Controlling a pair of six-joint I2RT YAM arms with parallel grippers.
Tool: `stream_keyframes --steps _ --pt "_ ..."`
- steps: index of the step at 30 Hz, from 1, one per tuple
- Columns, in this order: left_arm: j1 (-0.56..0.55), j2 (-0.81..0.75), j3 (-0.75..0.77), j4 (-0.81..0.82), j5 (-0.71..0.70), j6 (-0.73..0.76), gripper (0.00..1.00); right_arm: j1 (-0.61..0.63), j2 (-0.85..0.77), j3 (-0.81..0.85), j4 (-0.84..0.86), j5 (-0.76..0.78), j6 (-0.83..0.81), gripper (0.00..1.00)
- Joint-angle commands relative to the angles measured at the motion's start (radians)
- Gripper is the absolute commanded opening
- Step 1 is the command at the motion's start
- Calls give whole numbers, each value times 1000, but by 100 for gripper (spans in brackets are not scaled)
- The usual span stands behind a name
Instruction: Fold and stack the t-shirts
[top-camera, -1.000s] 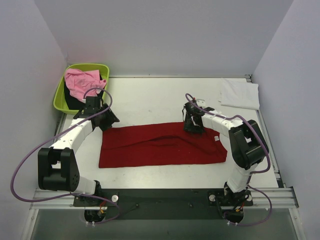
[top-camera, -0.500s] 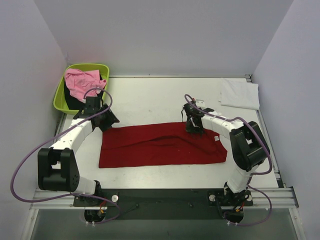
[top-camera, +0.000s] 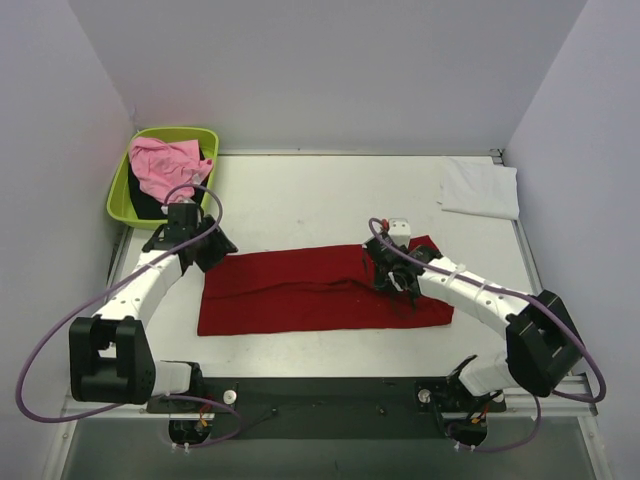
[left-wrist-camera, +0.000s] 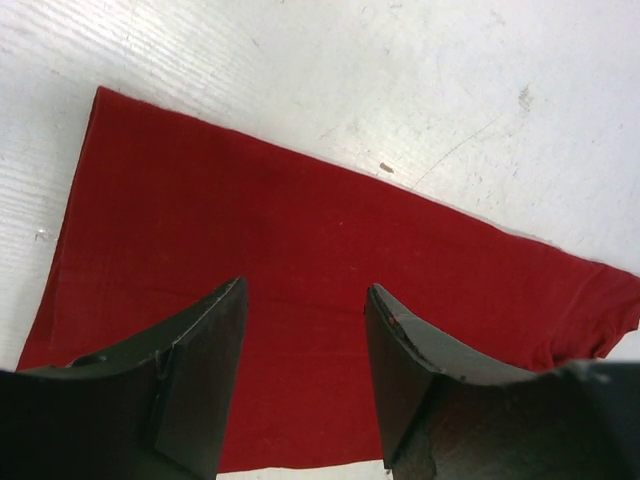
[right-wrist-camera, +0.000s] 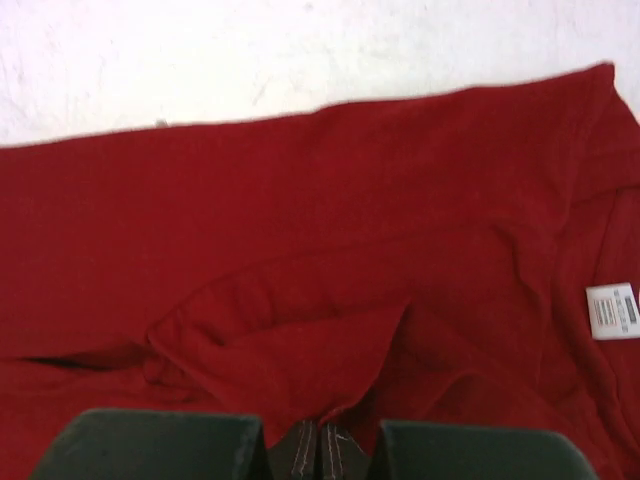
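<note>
Right wrist shows me what top external hides: right claw (right-wrist-camera: 320, 442) pinching a fold of the deep red t-shirt (right-wrist-camera: 300, 220); left claw (left-wrist-camera: 305, 295) spread.

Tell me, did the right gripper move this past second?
Yes. The right gripper, shut on the red shirt, came toward the near edge of the table.

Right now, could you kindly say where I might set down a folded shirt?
Free: the far table strip between the lime-green tub and the white t-shirt; a narrow strip nearer than the red t-shirt. Crowded: the middle, that shirt under both arms.
</note>
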Motion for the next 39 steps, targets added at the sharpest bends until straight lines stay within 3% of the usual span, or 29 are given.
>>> stream_keyframes --steps 1,8,9,11,14,15,18,27,34,39 --pt "4 -50 -31 36 16 1 60 71 -75 -71 -91 79 62 0" --pt "6 -74 -58 45 26 0 60 235 -115 -143 -140 135 177 0" --pt "4 -76 -59 47 23 0 60 252 -117 -148 -142 138 188 4" --pt "4 -76 -64 53 29 -5 60 287 -94 -154 -142 145 208 15" --pt "4 -81 -70 54 32 -3 60 307 -48 -139 -152 166 219 53" --pt "4 -81 -70 54 32 -3 60 309 -38 -131 -161 174 221 70" --pt "4 -90 -70 43 30 6 60 310 -25 -82 -186 213 208 83" --pt "7 -101 -50 16 27 23 60 218 -92 36 -232 281 107 84" --pt "7 -105 -41 8 35 35 60 -4 -109 -63 -160 232 40 76" --pt "6 -117 -45 10 41 38 60 -70 -121 -120 -111 186 20 72"
